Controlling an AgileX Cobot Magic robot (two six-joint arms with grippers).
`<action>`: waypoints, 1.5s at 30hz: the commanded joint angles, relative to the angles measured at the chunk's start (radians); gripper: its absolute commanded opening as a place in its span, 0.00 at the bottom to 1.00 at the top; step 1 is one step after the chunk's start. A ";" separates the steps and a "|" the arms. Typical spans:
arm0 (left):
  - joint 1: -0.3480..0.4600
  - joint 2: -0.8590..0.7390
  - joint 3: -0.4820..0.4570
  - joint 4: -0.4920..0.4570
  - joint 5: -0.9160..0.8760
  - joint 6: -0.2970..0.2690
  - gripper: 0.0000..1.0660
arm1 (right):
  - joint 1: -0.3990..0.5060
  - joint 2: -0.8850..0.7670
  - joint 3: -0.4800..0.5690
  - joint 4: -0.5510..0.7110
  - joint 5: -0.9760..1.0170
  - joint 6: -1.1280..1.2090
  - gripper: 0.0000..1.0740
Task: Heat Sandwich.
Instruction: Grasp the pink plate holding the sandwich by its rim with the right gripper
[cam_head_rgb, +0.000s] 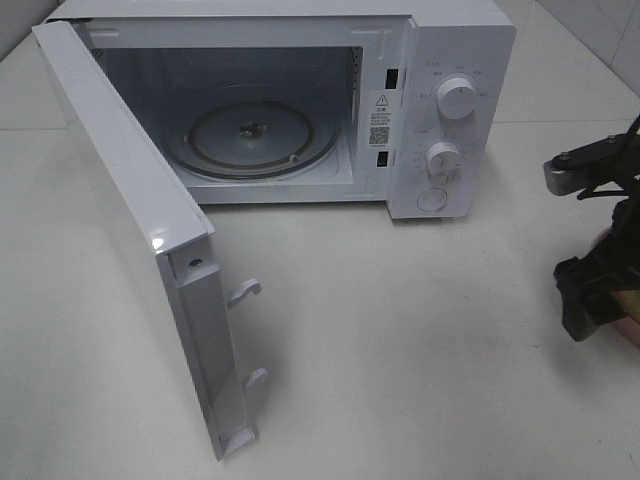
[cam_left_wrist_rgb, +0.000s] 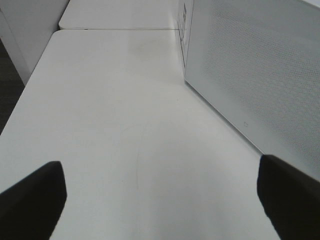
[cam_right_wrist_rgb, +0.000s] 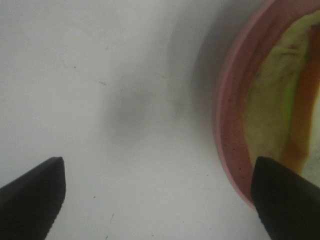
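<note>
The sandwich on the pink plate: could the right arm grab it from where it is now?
Probably yes. The right arm hangs right beside the pink plate, its jaws wide open, and nothing covers the sandwich.

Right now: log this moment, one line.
white microwave door open | left gripper open | right gripper open by round pink plate | pale yellow-green sandwich on plate

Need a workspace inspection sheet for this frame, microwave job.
Surface: white table, faint scuffs.
Job's things: microwave, door wide open, nothing on the turntable; sandwich on pink plate, far right.
Clutter: nothing seen.
Grippers: left gripper jaws open over table beside microwave; right gripper jaws open, empty, next to plate.
Cables: thin dark lead by right arm.
Surroundings: second table behind; tiled wall.
</note>
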 joint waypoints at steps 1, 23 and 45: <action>-0.001 -0.026 0.003 -0.002 -0.006 -0.001 0.92 | -0.045 -0.008 -0.004 -0.011 -0.038 -0.012 0.88; -0.001 -0.026 0.003 -0.002 -0.006 -0.001 0.92 | -0.083 0.250 -0.089 -0.086 -0.154 0.064 0.83; -0.001 -0.026 0.003 -0.002 -0.006 -0.001 0.92 | -0.083 0.321 -0.089 -0.104 -0.184 0.137 0.21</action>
